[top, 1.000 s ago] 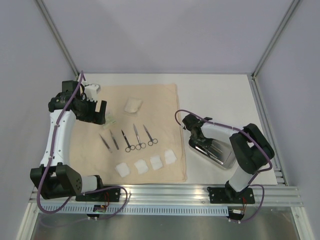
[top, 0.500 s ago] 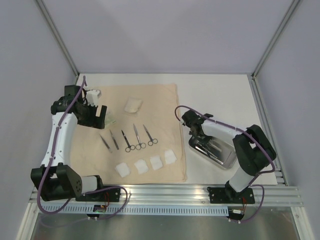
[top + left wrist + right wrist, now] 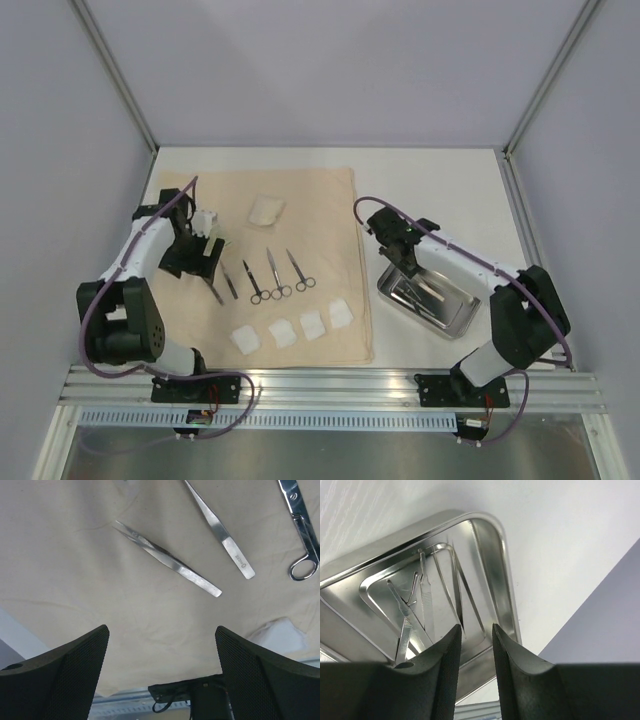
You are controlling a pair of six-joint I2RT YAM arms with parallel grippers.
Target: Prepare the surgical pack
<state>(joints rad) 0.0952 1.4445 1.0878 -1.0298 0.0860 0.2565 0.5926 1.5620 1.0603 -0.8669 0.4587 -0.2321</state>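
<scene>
The beige cloth lies spread flat on the table. On it lie two tweezers, three scissors, a row of several gauze squares and a folded gauze pad. My left gripper hovers open just left of the tweezers, with nothing between its fingers. The steel tray sits right of the cloth and holds tweezers and a flat steel handle. My right gripper hangs over the tray's far-left corner, its jaws slightly apart and empty.
A small pale-green packet lies on the cloth beside my left gripper. Aluminium rails run along the near edge, and frame posts stand at the back corners. White tabletop surrounds the cloth and tray.
My left arm swung from the cloth's back-left corner toward the tweezers. My right gripper drew back from the tray's inside and its jaws parted.
</scene>
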